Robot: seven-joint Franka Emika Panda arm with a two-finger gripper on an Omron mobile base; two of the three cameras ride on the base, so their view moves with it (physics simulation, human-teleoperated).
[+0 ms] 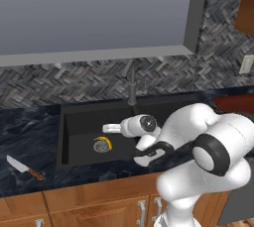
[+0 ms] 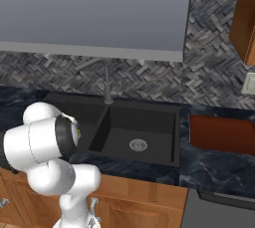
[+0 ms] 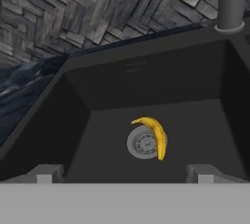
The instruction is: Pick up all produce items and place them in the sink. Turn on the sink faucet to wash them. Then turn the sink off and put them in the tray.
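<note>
Banana (image 1: 104, 141) lies on the floor of the sink's (image 1: 74, 122) left basin, curled along the edge of the round silver drain (image 1: 100, 146) and touching it. In the hand view the banana (image 3: 155, 136) arches over the top and right side of the drain (image 3: 142, 143), its yellow skin bright against the matte black basin.

The gripper (image 1: 110, 128) hangs over the left basin, above the banana and a little to its right, pointing left across the sink. In the hand view the two finger tips (image 3: 45, 173) stand wide apart at the bottom, with nothing between them, so the hand is spread open and holds nothing. The banana sits beyond the tips, between their lines, apart from both.

The faucet (image 1: 132, 88) stands upright at the far rim of the sink, about where the two basins meet; in the right base view its thin spout reaches to the left from the top of the post (image 2: 106, 85). The right basin (image 2: 142, 130) has its own drain (image 2: 138, 145).

The reddish-brown tray (image 2: 222, 133) rests on the black marbled counter (image 2: 214, 170) just right of the sink. A red-handled knife (image 1: 23, 167) lies on the counter left of the sink, near the front edge, well apart from the basin.
</note>
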